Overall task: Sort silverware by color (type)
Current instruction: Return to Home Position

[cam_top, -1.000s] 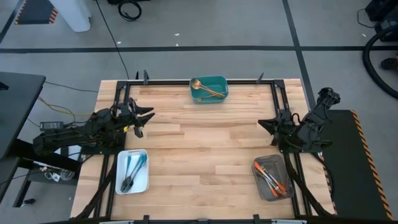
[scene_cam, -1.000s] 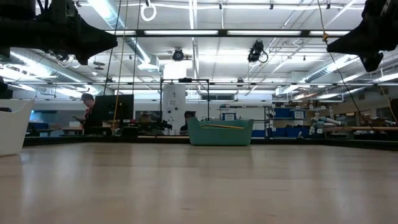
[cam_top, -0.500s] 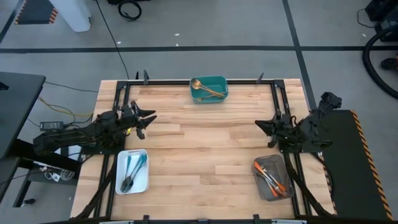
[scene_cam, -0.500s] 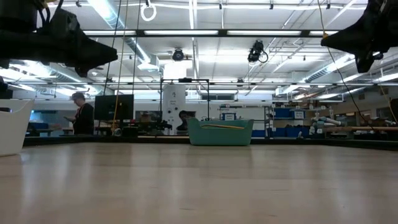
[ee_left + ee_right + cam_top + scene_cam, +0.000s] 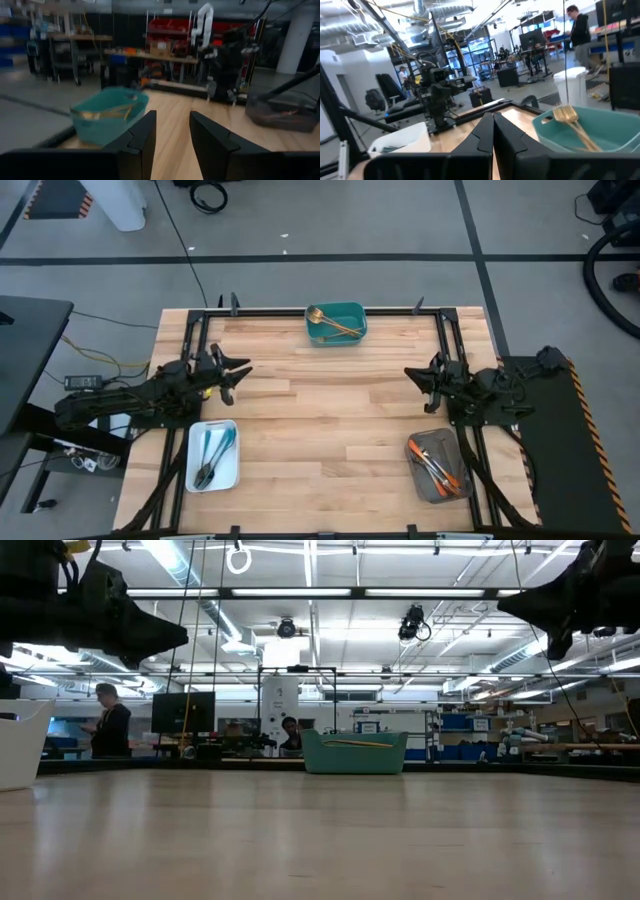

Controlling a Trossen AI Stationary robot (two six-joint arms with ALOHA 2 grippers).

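The silverware lies in three trays. Gold pieces [image 5: 333, 324] rest in the teal tray [image 5: 352, 311] at the far edge, also seen as gold pieces [image 5: 572, 125]. Blue-handled pieces [image 5: 212, 452] lie in the white tray [image 5: 232, 470] near the left. Orange-handled pieces [image 5: 437, 465] lie in the grey tray [image 5: 420, 485] near the right. My left gripper [image 5: 238, 375] [image 5: 172, 135] hovers open above the table's left side. My right gripper [image 5: 410, 373] [image 5: 493, 131] hovers shut above the right side. Both point toward the table's middle and hold nothing.
Bare wooden tabletop lies between the two grippers and the three trays. A black frame runs along the table's left, right and far edges. In the low view the teal tray [image 5: 354, 752] stands at the far edge, with people in the room beyond.
My right arm has folded down lower, and its gripper has slid a little toward the table's left. My left gripper has sunk slightly. A person in the room behind has walked toward the left.
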